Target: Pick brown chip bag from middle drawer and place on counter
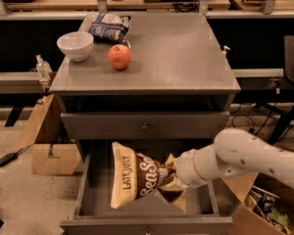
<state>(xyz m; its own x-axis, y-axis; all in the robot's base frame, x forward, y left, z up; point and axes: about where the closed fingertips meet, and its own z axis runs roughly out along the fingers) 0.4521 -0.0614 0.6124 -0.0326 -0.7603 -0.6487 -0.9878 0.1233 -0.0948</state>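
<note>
Lifting is the step in hand, by my reading. Nearest, the open middle drawer (94, 199) shows its bare grey floor. The brown chip bag (137, 175) stands tilted above that floor, its tan edge up and to the left, and it seems to hang clear of the floor rather than lie on it. The gripper (173, 174) is clamped on the bag's right end, just inside the drawer's right half, and the white arm (235, 155) reaches in from the right.

Behind the bag is the closed drawer front (146, 126) with its round knob, close over the bag's top edge. The next move calls for raising the bag further, straight up, or the crinkly top may catch on that front.

Farther back, the bench (181, 53) has a wide bare stretch on its right side. An apple (119, 57), a white bowl (75, 45) and a blue snack bag (109, 27) crowd the left, so the right side suits the placing best.
</note>
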